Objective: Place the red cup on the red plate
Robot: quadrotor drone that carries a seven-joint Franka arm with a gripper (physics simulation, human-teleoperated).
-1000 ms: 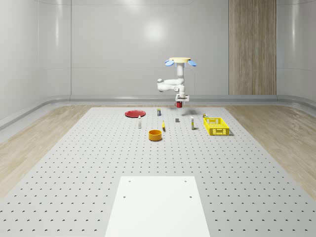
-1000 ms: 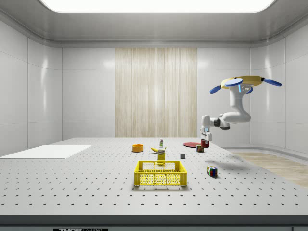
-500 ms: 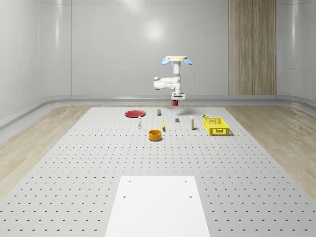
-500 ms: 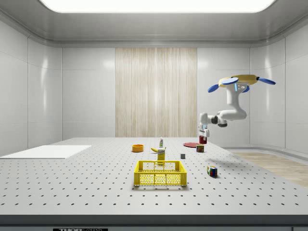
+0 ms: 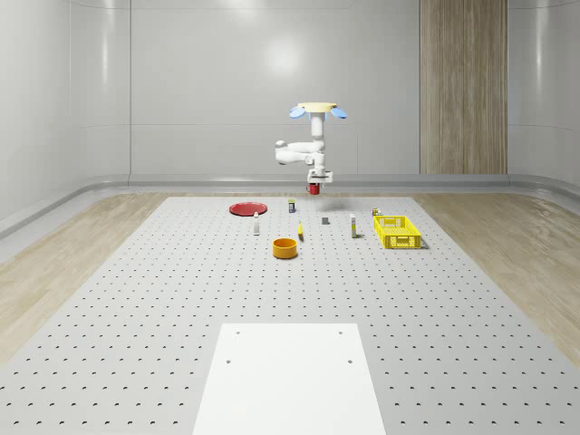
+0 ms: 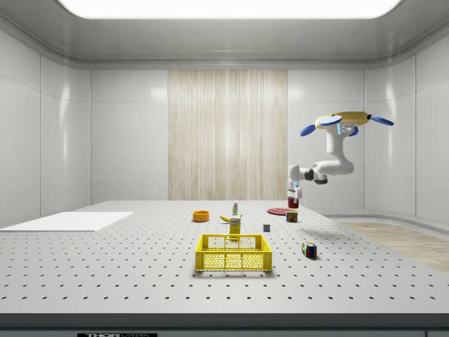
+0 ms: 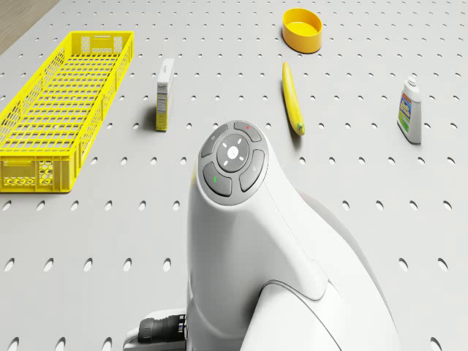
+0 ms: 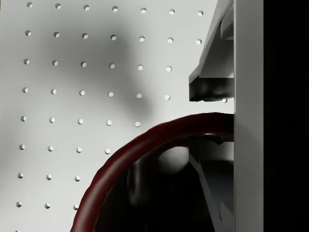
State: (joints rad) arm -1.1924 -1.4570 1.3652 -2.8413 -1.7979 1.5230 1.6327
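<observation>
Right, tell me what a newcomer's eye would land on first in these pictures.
First the drone, hovering above the far end of the perforated table, its white arm hanging down with the gripper shut on the red cup in mid-air. The red plate lies on the table toward the whole-scene view's left of the cup. Then the yellow basket, nearest in the side view.

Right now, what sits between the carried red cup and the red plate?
In the whole-scene view, the gripper holds the red cup in the air; toward the red plate lies bare table, apart from a small dark can below that line.
</observation>
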